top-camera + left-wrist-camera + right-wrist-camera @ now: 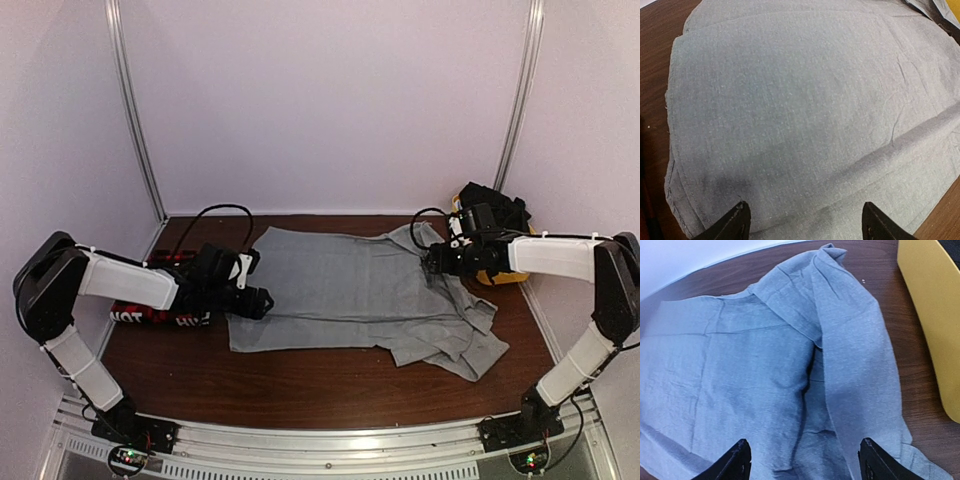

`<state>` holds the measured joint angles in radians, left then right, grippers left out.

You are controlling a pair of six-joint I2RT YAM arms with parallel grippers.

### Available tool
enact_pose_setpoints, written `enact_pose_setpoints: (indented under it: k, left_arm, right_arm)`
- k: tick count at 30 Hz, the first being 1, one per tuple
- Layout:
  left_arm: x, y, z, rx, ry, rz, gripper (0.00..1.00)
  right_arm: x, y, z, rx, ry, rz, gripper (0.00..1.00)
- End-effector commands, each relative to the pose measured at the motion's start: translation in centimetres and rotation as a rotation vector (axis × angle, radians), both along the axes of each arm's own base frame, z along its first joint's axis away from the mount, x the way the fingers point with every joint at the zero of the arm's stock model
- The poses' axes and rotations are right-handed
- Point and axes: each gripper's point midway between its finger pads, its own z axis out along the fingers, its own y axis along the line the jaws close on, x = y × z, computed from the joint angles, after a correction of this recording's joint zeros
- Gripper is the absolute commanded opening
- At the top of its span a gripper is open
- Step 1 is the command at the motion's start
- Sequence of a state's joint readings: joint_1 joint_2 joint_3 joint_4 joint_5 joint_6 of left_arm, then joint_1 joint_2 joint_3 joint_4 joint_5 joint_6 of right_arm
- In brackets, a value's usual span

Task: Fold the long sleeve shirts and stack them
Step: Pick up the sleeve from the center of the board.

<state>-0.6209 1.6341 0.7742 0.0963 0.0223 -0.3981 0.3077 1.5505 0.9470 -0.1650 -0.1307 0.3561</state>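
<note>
A plain grey long sleeve shirt lies spread across the middle of the table, its sleeves bunched at the right end. A red-and-black plaid shirt with white lettering lies folded at the left, partly hidden under my left arm. My left gripper hovers at the grey shirt's left edge. In the left wrist view it stands open over flat grey cloth. My right gripper is over the shirt's upper right part. It is open above a folded-over sleeve, holding nothing.
A yellow bin stands at the right edge of the table, close beside my right gripper, with dark cloth piled in it. Its wall fills the right of the right wrist view. Brown tabletop runs along the near side.
</note>
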Motion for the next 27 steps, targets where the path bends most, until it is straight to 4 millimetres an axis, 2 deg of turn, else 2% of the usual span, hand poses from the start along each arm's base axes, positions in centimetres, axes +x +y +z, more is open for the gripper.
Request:
enact_pose_setpoints:
  k: [1,5,7,9,13,15,17,23,27]
  left_arm:
    - [0.2,-0.7,1.0,-0.046,-0.032,-0.008,0.78]
    - [0.3,-0.7,1.0,-0.044,-0.032,-0.005,0.78]
    - [0.3,-0.8,0.9,-0.044,-0.029,-0.006,0.78]
    - [0.3,-0.9,0.8,-0.044,-0.026,-0.010,0.78]
    - [0.1,-0.8,0.2,-0.034,-0.013,-0.010,0.78]
    - [-0.1,-0.7,-0.2,-0.028,-0.006,-0.009,0.78]
    - [-0.4,-0.7,-0.4,-0.024,-0.001,-0.013,0.78]
    - [-1.3,-0.8,-1.8,-0.004,0.026,-0.034,0.78]
    - [-1.6,-0.7,-2.5,0.007,0.039,-0.030,0.78]
  right_arm:
    - [-0.9,-3.5,-1.3,-0.216,0.044,-0.098,0.75]
    - [-1.8,-4.4,-3.7,-0.272,0.100,-0.111,0.72]
    - [-2.0,-5.0,-4.8,-0.314,0.125,-0.128,0.67]
    - [-1.7,-5.4,-5.4,-0.347,0.139,-0.134,0.54]
    - [-0.2,-5.5,-4.8,-0.389,0.131,-0.139,0.21]
    - [0.9,-5.6,-3.6,-0.409,0.112,-0.149,0.08]
    - [2.0,-5.8,-1.4,-0.428,0.084,-0.167,0.00]
    - [5.3,-5.8,8.1,-0.444,-0.071,-0.219,0.00]
    - [7.3,-5.1,11.9,-0.428,-0.123,-0.220,0.00]
